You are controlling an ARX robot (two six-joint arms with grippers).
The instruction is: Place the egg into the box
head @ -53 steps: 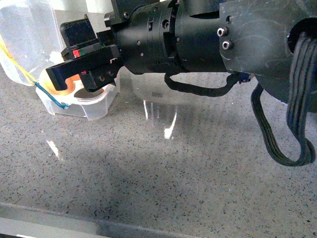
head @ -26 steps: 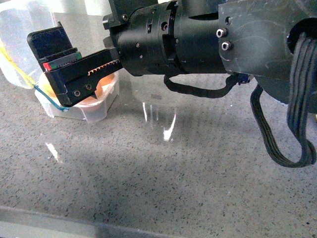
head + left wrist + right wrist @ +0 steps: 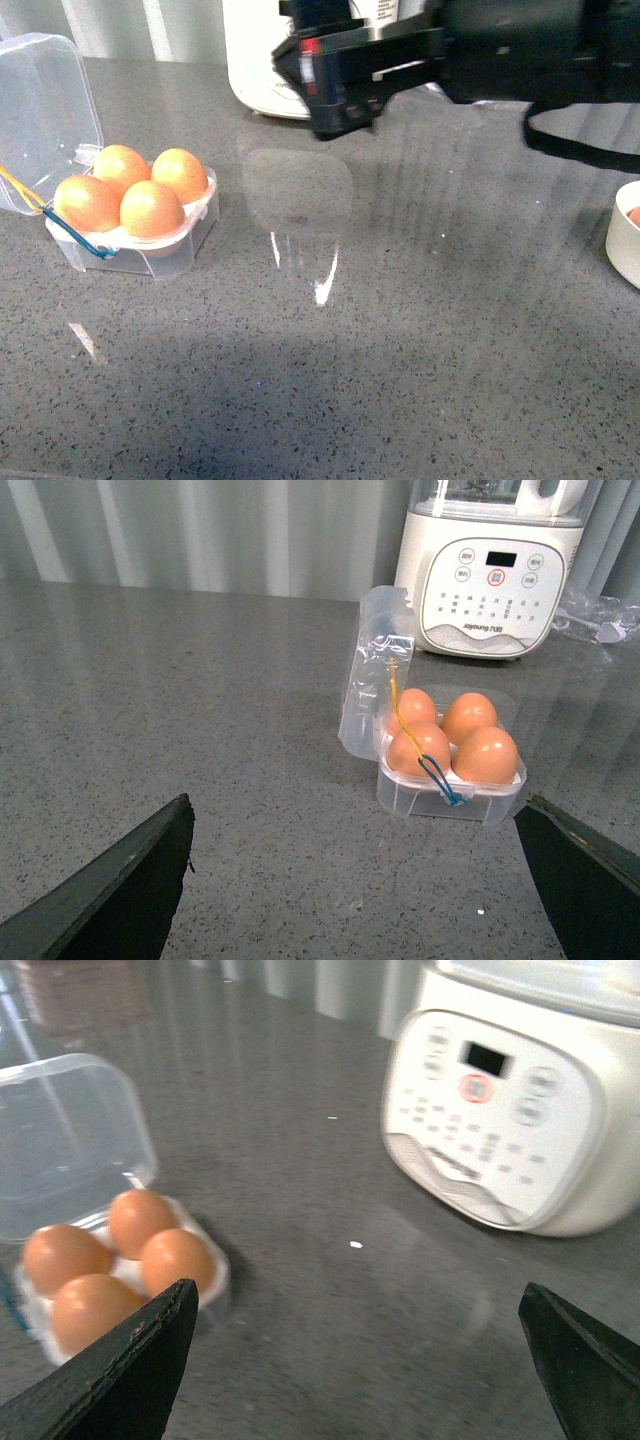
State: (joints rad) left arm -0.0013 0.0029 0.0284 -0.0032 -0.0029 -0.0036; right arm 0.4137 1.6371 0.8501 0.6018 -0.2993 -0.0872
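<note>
The box point(image 3: 150, 255) stands at the table's left with its clear lid point(image 3: 45, 110) swung open. Several orange-brown eggs fill its tray, among them the egg point(image 3: 151, 208) at the front right; none is marked apart from the others. My right gripper point(image 3: 345, 105) hangs open and empty at the back centre, well right of the box. Its wrist view has the box point(image 3: 215, 1285) beside one finger point(image 3: 130, 1360), and the right gripper point(image 3: 357, 1288) holds nothing. The left gripper point(image 3: 355, 802) is open over bare table, short of the box point(image 3: 450, 795).
A white kitchen appliance point(image 3: 262, 60) stands at the back, behind my right gripper. A round white bowl point(image 3: 622, 240) at the right edge shows part of a brown egg point(image 3: 634, 215). A crumpled plastic wrap point(image 3: 600, 620) lies beside the appliance.
My right arm has drawn back from over the box, up and to the right. The box and its eggs, partly hidden before, now show in full.
</note>
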